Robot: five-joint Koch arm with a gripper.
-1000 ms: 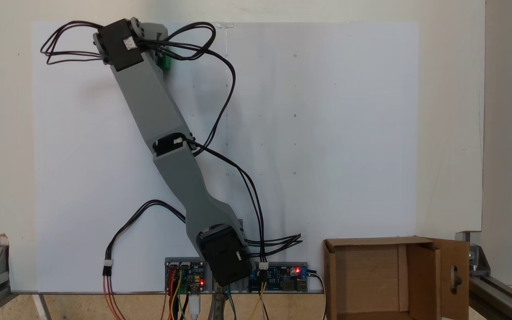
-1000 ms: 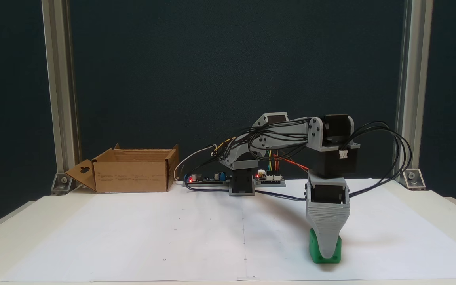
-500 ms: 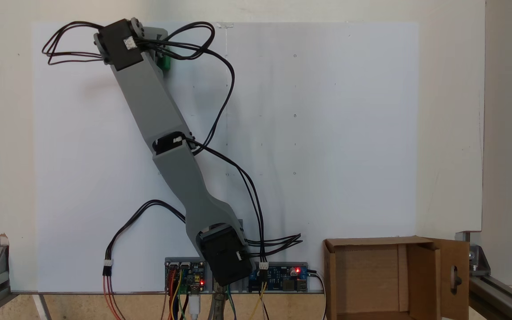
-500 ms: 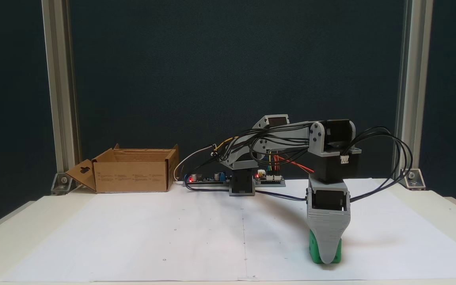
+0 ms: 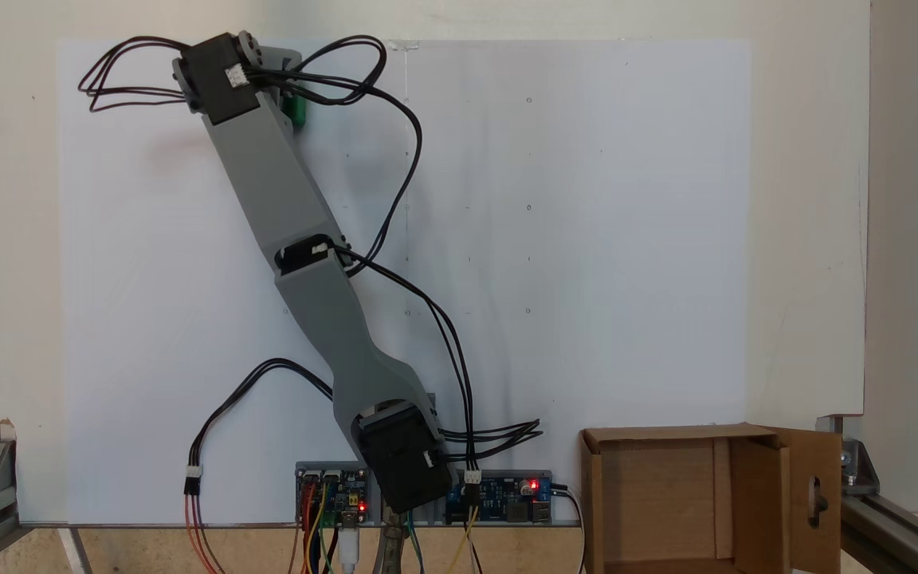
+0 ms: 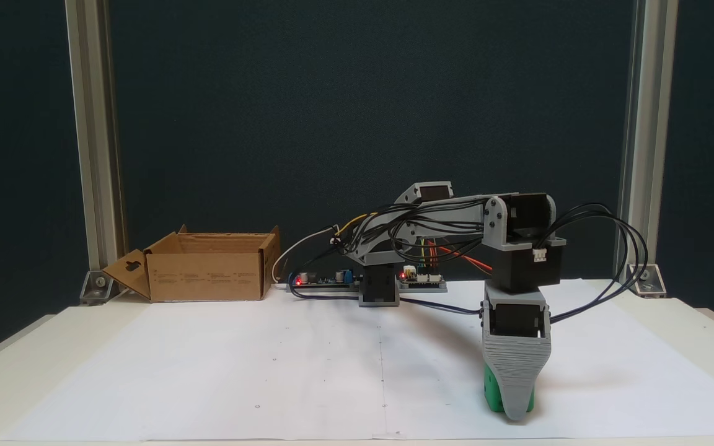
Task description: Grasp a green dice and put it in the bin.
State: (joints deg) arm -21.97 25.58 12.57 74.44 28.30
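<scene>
- The gripper points straight down onto the white paper sheet, its grey jaw in front of the green dice; only one jaw tip shows, so whether it is clamped or loose can't be told.
- From above, the dice peeks out just beside the wrist, near the sheet's far edge, a little left of the middle.
- The cardboard bin sits well apart, beside the circuit boards, with its flaps open.
</scene>
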